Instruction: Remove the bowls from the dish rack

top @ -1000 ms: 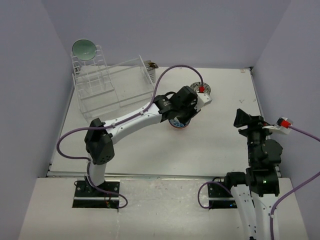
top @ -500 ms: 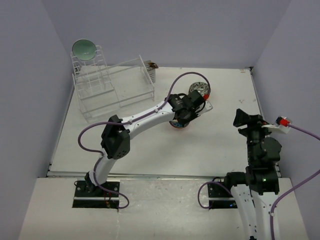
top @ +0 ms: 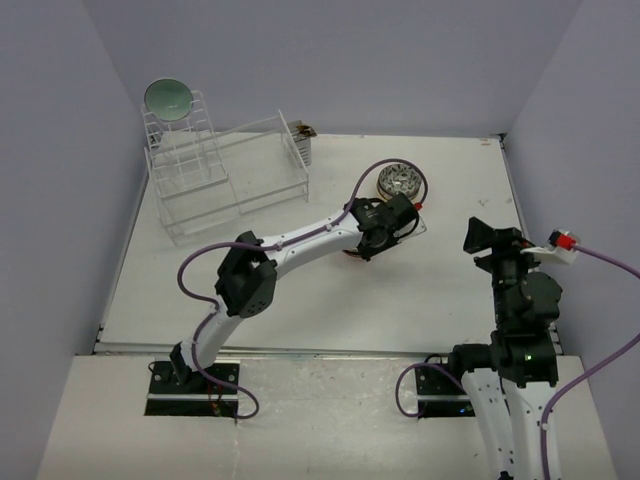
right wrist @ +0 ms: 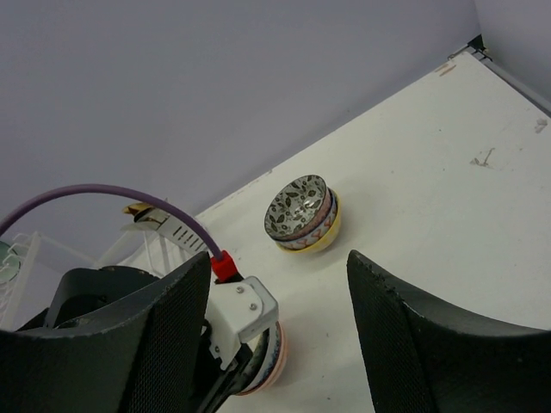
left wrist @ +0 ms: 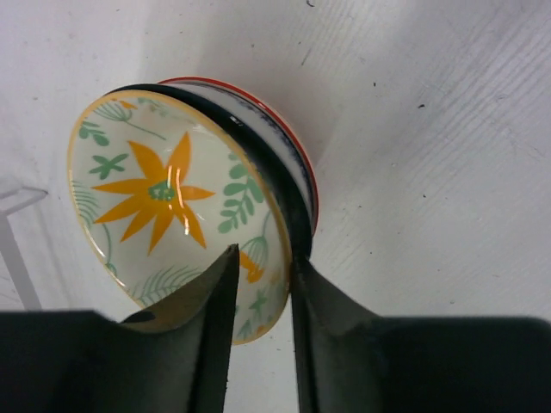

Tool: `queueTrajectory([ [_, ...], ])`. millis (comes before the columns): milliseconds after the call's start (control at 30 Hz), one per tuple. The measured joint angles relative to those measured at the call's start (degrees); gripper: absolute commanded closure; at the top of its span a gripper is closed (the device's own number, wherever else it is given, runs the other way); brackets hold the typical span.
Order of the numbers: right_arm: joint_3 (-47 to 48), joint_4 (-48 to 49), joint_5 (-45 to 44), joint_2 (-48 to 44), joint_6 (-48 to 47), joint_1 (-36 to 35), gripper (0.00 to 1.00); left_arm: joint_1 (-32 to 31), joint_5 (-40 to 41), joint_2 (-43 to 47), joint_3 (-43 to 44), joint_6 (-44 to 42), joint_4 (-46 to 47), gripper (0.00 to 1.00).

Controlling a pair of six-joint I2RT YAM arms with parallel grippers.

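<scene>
Student: Bowls unloaded so far?
Tutor: Most, apparently: one stack (top: 399, 181) at one o'clock, the flower bowl (left wrist: 155, 189) topping another mid-table. One green bowl (top: 168, 98) sits atop the rack (top: 235, 175), ten o'clock, yet to move.
Student: Grippers?
Tutor: Left gripper (left wrist: 264, 256) straddles the flower bowl's rim, barely parted; gripping or not, cannot tell. Right gripper (right wrist: 277, 258) gapes, empty

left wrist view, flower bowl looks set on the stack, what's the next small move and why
Probably open the left claw wider and lift clear: the flower bowl already rests nested in the stack, yet the fingers straddle its rim.
</scene>
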State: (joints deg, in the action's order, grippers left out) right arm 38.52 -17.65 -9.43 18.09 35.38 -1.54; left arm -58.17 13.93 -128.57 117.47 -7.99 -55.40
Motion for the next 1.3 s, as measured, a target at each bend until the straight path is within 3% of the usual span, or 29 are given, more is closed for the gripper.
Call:
queueTrajectory([
  [67,-0.09,0.07,0.22,0.00,0.00,0.00,0.34,-0.15,0.96,0.00,0.46,-0.20,0.02,0.55],
  [167,-0.31,0.07,0.46,0.00,0.00,0.00,0.34,-0.17,2.32,0.00,0.76,-0.26,0.11,0.47],
  [500,-0.33,0.09,1.49,0.02,0.00,0.00,0.34,-1.70,8.04,2.21,0.83,-0.13,-0.24,0.29],
  [600,-0.33,0.07,1.49,0.02,0.00,0.00,0.34,-2.03,10.01,4.52,0.83,0.04,-0.26,0.19],
  [700,-0.33,0.09,1.49,0.02,0.00,0.00,0.34,-1.99,13.31,7.58,0.83,1.20,-0.28,0.03],
  [900,-0.33,0.09,1.60,0.02,0.00,0.00,0.34,0.35,21.33,15.39,0.83,7.41,4.26,0.00],
  [1000,-0.33,0.09,1.64,0.02,-0.04,0.00,0.34,6.84,21.66,20.20,0.79,15.13,9.70,0.00],
  [1100,-0.42,0.24,1.66,0.02,-0.04,0.00,0.34,19.23,18.51,26.34,-1.62,26.73,16.31,0.00],
  [1233,-0.55,0.44,1.77,0.37,-0.02,0.00,0.34,36.22,17.79,36.61,-11.45,42.42,24.00,0.00],
  [1300,-0.55,0.50,1.97,0.61,-0.04,0.00,0.34,41.31,18.29,41.27,-16.28,49.37,26.58,0.00],
])
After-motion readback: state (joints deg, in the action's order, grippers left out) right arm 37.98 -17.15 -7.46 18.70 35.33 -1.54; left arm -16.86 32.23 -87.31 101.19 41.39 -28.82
